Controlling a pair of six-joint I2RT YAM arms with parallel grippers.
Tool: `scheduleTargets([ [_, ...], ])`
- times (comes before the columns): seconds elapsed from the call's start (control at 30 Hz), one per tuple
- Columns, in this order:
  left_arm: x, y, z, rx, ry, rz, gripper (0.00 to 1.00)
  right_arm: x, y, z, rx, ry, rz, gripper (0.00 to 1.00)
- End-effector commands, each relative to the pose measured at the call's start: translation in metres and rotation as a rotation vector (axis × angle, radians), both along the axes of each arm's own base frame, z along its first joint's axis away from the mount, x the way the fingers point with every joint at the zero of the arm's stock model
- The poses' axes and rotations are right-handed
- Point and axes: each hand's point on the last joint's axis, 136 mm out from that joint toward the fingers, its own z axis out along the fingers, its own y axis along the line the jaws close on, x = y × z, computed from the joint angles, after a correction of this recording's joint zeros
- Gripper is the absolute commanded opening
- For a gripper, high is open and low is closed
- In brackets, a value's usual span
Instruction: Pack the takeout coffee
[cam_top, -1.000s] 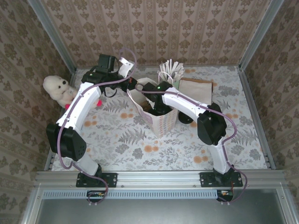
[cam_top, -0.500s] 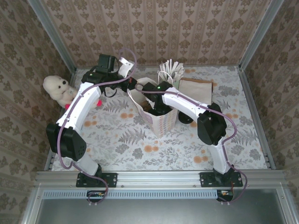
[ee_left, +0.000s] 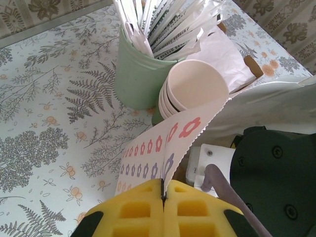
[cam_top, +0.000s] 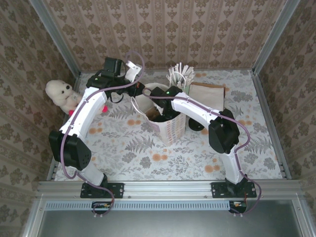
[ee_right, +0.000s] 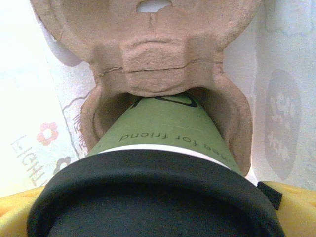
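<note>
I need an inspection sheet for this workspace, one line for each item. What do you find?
Surface: floral cloth, no spill seen.
Job's things: green cup with black lid sits in pulp carrier inside bag.
Clutter: plush toy, mint holder of wrapped sticks, cream cups, brown paper.
Grippers: left gripper shut on bag's edge; right gripper flanks the lid, contact unclear.
Cables: purple cable, no snag seen.
Surroundings: patterned walls, metal frame.
</note>
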Motion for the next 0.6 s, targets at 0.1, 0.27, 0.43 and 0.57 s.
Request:
scheduleTargets([
  [0.1,-0.001,-0.001,0.006,-0.005,-0.005,0.005,0.00,0.004,-0.001,0.017,0.004,-0.043,-0.001,1.00],
  [0.27,-0.001,-0.001,0.006,-0.007,-0.003,0.007,0.00,0.010,0.003,0.028,0.033,-0.081,-0.007,1.00],
  [0.43,-0.001,0.000,0.005,-0.003,-0.004,0.008,0.00,0.013,0.006,0.039,0.048,-0.105,0.007,1.00],
  [0.57,0.000,0.000,0.006,-0.001,-0.007,0.012,0.00,0.016,0.005,0.055,0.058,-0.146,0.009,1.00],
])
